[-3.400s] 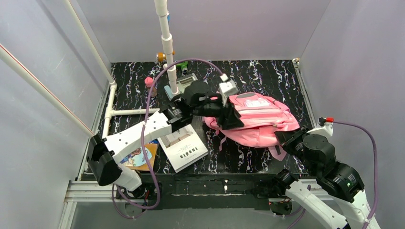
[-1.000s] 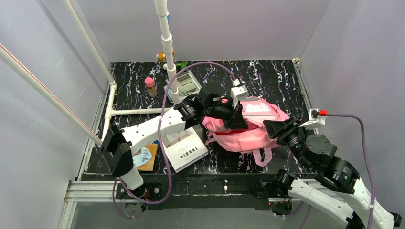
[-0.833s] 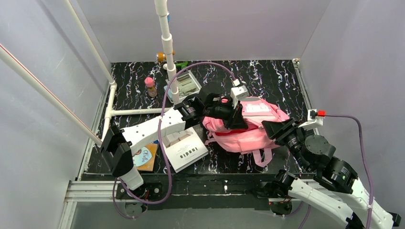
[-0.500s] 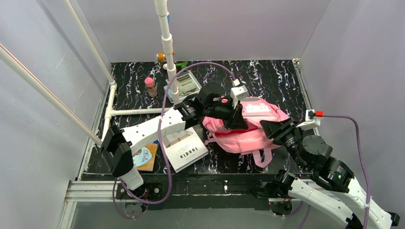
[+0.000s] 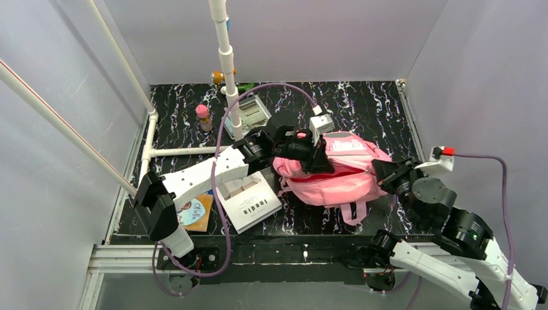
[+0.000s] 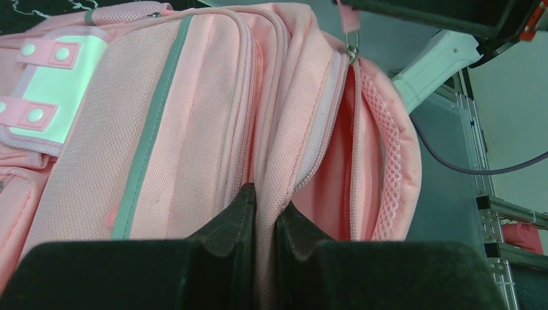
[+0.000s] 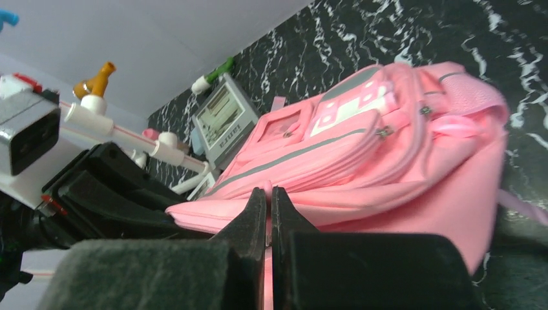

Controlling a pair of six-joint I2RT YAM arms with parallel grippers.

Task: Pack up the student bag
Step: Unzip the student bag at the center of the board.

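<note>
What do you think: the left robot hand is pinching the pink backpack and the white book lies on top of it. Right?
Not quite. The top view shows the white book lying on the table beside the backpack, not on top of it. The left gripper is indeed pinching the pink backpack.

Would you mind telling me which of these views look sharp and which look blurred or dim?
Top external: evenly lit, sharp throughout. Left wrist: weave of the student bag crisp, left gripper dark and underexposed. Right wrist: the bag's right edge slightly smeared, right gripper soft in the foreground.
</note>
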